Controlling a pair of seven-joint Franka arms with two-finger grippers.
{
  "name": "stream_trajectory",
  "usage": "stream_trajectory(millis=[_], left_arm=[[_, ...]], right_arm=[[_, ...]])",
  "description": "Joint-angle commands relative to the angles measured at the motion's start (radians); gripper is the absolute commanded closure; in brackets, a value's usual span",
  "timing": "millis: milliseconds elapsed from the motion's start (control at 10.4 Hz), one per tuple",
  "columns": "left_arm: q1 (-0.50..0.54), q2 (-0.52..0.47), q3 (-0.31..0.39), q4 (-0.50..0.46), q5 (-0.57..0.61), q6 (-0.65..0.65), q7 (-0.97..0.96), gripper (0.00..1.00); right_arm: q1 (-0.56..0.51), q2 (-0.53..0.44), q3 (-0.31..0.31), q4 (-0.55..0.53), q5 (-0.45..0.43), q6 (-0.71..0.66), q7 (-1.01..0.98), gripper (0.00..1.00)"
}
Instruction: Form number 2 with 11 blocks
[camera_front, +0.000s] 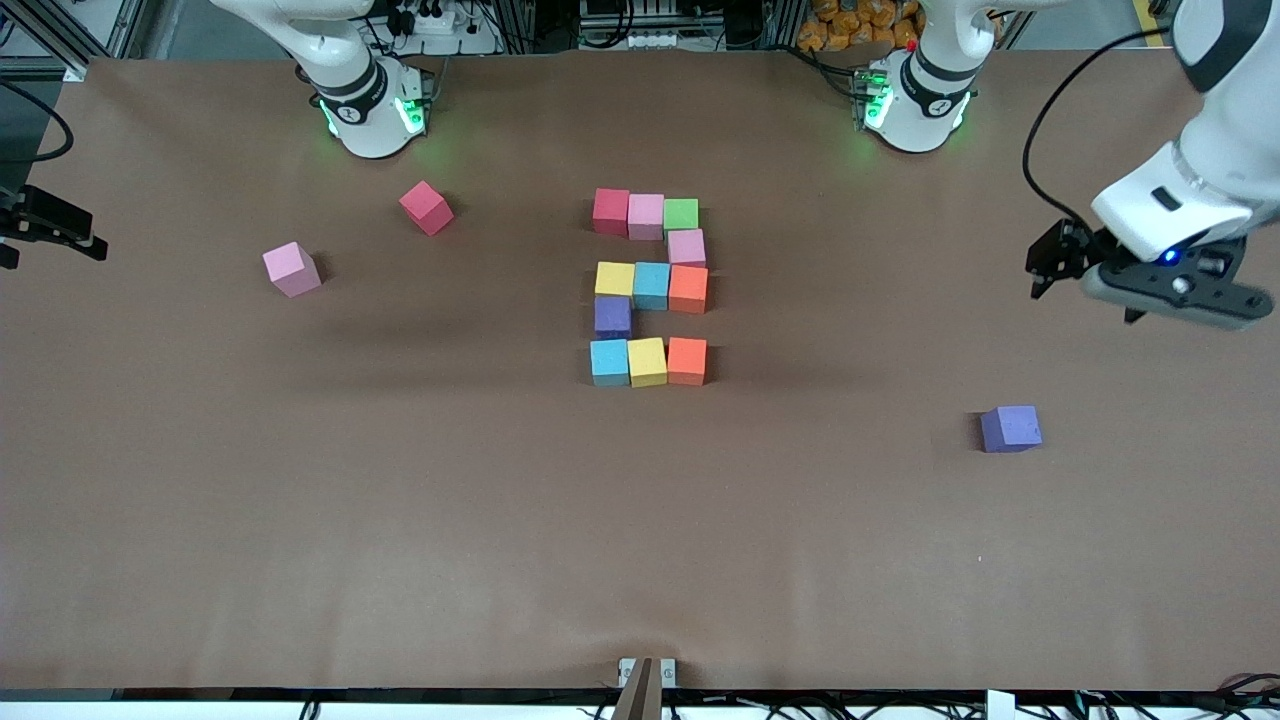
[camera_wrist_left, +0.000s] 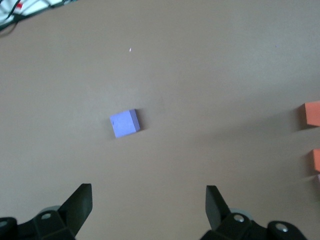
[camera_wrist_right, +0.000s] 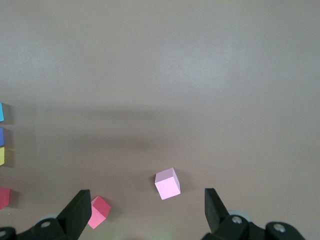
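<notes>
The number 2 (camera_front: 650, 287) lies mid-table, built of eleven blocks. Its farthest row is red (camera_front: 611, 211), pink (camera_front: 646, 216) and green (camera_front: 681, 214). A pink block (camera_front: 686, 247) comes below, then yellow, light blue and orange. A purple block (camera_front: 613, 316) and another row of three finish it. My left gripper (camera_front: 1042, 268) (camera_wrist_left: 148, 197) hangs open and empty over the left arm's end of the table. My right gripper (camera_front: 70, 228) (camera_wrist_right: 147, 199) hangs open and empty over the right arm's end.
Three loose blocks lie apart from the digit. A purple one (camera_front: 1010, 428) (camera_wrist_left: 125, 123) sits toward the left arm's end. A pink one (camera_front: 292, 269) (camera_wrist_right: 167, 183) and a red one (camera_front: 426, 207) (camera_wrist_right: 98, 211) sit toward the right arm's end.
</notes>
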Motion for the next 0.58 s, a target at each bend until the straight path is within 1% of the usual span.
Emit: stream_trajectory(millis=[0,289,482], left_arm=[[0.018,-0.063,-0.019,-0.029,-0.024,-0.017,-0.112,0.0],[0.032,-0.079,-0.007,-0.024,-0.024,-0.017,-0.112,0.0],[0.032,-0.115,-0.008,-0.055,-0.032,-0.058,-0.163,0.0]], right_arm=[[0.006,-0.011,0.0,-0.009,-0.014,0.003,0.007,0.0],[0.006,-0.011,0.0,-0.007,-0.014,0.007,0.011,0.0],[0.006,-0.011,0.0,-0.004,-0.014,0.007,0.011,0.0]])
